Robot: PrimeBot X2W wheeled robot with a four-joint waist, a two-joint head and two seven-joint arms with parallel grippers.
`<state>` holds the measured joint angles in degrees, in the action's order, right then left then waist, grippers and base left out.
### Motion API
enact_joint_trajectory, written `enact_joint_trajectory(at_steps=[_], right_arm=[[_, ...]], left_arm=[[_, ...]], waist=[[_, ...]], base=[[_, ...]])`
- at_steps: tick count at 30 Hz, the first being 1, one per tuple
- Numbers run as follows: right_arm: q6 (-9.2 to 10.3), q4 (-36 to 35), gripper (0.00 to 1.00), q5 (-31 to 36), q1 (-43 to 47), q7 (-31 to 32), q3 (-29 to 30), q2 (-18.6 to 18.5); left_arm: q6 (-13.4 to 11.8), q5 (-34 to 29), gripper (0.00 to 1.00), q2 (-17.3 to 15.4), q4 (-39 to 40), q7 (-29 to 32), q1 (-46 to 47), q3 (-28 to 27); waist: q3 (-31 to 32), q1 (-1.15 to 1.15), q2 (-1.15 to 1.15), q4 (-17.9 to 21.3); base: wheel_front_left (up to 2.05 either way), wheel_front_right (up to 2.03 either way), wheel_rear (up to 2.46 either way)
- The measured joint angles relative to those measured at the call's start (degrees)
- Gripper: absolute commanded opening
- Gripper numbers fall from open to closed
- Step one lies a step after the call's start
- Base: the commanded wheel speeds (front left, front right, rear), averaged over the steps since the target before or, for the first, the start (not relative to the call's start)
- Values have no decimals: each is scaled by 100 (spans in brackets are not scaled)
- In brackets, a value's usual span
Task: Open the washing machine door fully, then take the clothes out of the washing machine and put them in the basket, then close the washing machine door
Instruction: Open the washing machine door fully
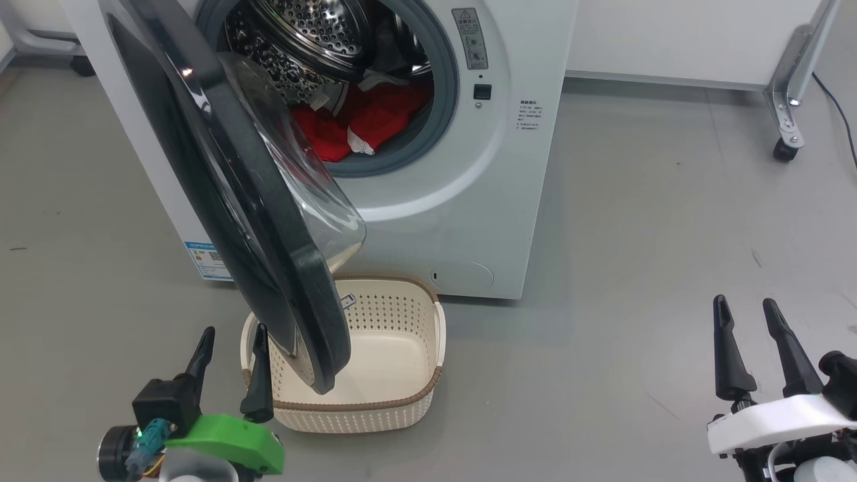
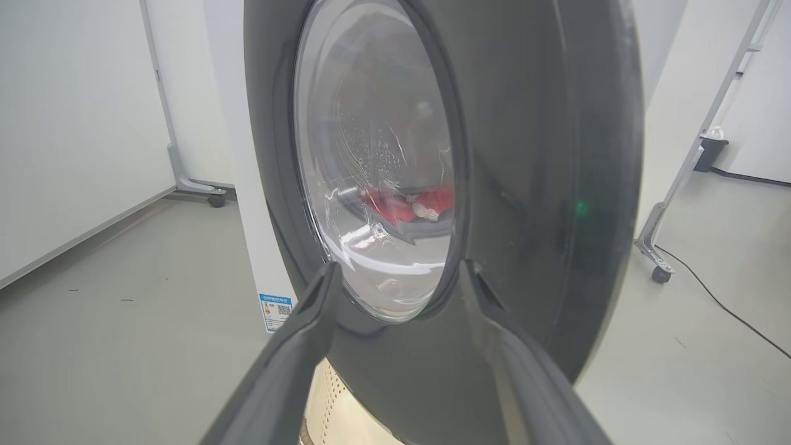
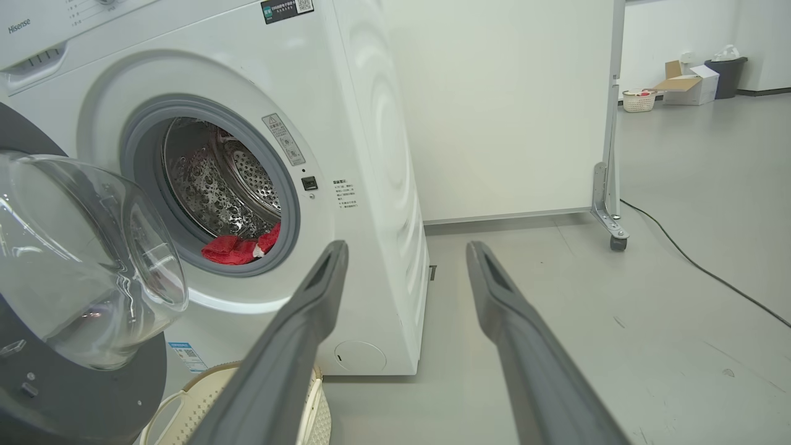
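The white washing machine (image 1: 462, 201) stands at the top centre, with its black door (image 1: 227, 181) swung partly out to the left and hanging over the cream basket (image 1: 402, 395) on the floor. Red clothes (image 1: 361, 120) lie in the steel drum; through the opening the right wrist view shows the clothes (image 3: 238, 247). My left gripper (image 1: 231, 351) is open just in front of the door's outer face (image 2: 525, 185), holding nothing. My right gripper (image 1: 746, 335) is open at the lower right, far from the machine (image 3: 346, 123) and the door's glass bowl (image 3: 80, 259).
A wheeled white partition (image 1: 787, 107) stands at the right, with a black cable (image 1: 837, 114) on the grey floor (image 1: 636, 234). Another wheeled panel leg (image 2: 194, 185) stands left of the machine. Boxes and a bin (image 3: 686, 80) stand far off.
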<state>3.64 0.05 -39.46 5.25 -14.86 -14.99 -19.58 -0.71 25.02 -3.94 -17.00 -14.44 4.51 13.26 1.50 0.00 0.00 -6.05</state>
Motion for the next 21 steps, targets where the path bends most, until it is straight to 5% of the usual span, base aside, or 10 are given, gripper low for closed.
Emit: enact_joint_trajectory(at_steps=[21], right_arm=[[-166, -40, 100, 258, 203, 0, 199, 169]], left_arm=[[51, -46, 100, 68, -56, 0, -8, -66]], waist=[[6, 0, 0, -11]], base=[[0, 0, 0]])
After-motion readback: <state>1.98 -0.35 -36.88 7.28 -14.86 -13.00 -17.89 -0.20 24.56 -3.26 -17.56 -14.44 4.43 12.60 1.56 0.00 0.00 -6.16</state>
